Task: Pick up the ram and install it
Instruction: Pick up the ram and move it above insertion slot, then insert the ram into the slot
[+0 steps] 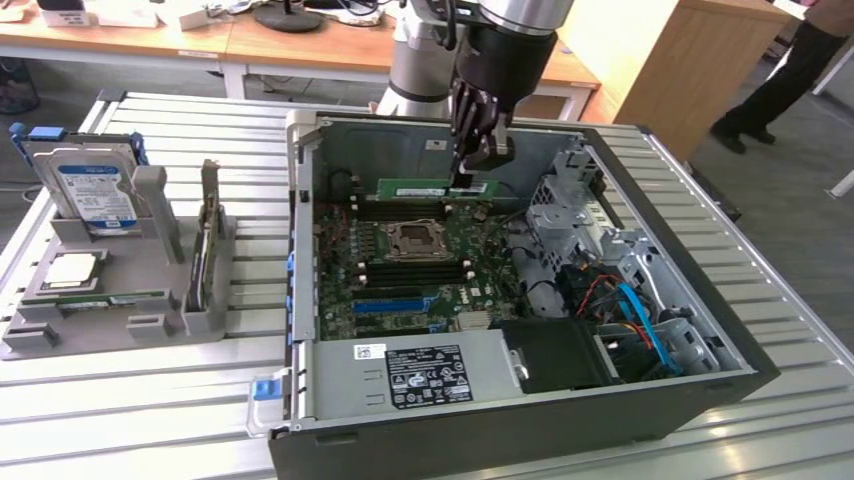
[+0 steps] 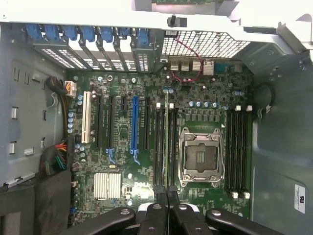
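The ram (image 1: 430, 188) is a narrow green stick held level inside the open computer case (image 1: 694, 330), a little above the motherboard (image 1: 414, 260). My gripper (image 1: 475, 172) comes down from above and is shut on the stick's end at the exterior view's right. In the wrist view the ram (image 2: 167, 142) shows edge-on as a thin line running out from between my fingertips (image 2: 156, 208). It lies over the black memory slots (image 2: 159, 147) beside the empty processor socket (image 2: 200, 156). Whether the stick touches a slot I cannot tell.
At the exterior view's left, a grey holder (image 1: 127, 320) carries a silver hard drive (image 1: 94, 190) and a square processor chip (image 1: 74, 270). The case's power supply (image 1: 414, 375) and drive cage with cables (image 1: 587, 250) flank the board. A person's legs (image 1: 781, 75) stand far right.
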Controlling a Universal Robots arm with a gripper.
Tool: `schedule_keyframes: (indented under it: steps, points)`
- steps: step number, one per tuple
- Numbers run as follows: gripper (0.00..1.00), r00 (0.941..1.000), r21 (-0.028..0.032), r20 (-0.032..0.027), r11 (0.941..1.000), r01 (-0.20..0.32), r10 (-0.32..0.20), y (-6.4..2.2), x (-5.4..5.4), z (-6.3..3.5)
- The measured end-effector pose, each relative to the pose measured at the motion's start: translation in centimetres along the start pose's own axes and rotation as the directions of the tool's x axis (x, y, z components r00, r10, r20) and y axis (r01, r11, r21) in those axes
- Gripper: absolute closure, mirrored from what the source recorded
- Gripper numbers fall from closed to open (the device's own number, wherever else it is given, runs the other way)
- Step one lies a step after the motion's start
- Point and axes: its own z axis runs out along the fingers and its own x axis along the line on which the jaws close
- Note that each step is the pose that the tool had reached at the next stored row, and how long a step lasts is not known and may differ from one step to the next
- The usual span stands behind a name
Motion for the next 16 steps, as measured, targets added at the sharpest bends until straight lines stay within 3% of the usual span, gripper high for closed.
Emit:
schedule_keyframes:
  steps: [16]
  points:
    - [0.88, 1.0000, 0.0000, 0.0001, 1.0000, 0.000, 0.000, -0.01, 0.01, 0.38]
